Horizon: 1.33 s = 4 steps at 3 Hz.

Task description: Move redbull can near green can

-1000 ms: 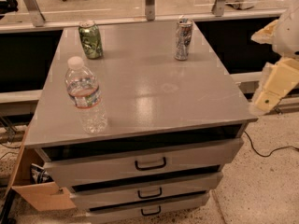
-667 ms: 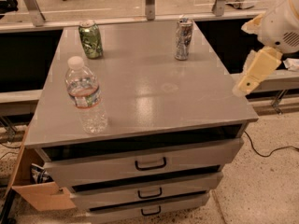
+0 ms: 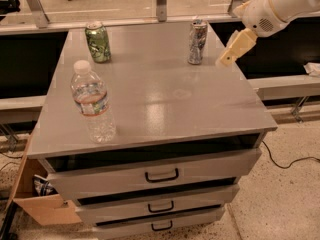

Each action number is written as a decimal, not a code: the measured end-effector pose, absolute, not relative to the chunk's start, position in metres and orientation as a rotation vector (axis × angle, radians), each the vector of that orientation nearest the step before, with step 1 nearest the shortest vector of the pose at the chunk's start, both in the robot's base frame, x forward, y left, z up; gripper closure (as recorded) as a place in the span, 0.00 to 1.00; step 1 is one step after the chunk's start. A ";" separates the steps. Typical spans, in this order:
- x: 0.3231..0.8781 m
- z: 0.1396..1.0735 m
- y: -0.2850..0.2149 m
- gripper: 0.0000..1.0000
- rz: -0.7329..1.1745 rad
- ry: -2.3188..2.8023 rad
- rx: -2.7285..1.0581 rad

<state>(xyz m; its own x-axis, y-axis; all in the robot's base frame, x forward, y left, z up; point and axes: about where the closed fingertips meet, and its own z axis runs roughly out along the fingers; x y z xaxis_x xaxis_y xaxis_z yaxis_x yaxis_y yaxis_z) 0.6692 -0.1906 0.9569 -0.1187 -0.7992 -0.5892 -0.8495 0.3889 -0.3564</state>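
Just right of the redbull can (image 3: 197, 42) hovers the claw (image 3: 225, 59).

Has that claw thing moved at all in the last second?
Yes. The claw has swung left and farther back along the right edge of the cabinet, and is now just right of the redbull can.

A clear water bottle (image 3: 93, 104) stands upright at the near left of a grey drawer cabinet (image 3: 170, 114). A cardboard box (image 3: 37, 201) sits on the floor at its left. The gripper (image 3: 233, 50) hangs over its far right edge.
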 end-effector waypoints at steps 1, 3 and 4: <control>0.724 0.945 -0.176 0.00 0.195 1.872 -1.321; 0.777 0.922 -0.147 0.00 0.415 1.814 -1.153; 0.785 0.911 -0.141 0.00 0.504 1.816 -1.084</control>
<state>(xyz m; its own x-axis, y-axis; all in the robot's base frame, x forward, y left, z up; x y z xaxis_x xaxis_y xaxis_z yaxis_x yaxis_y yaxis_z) 0.7853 -0.1405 0.9109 -0.1774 -0.4619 -0.8690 -0.8436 0.5261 -0.1075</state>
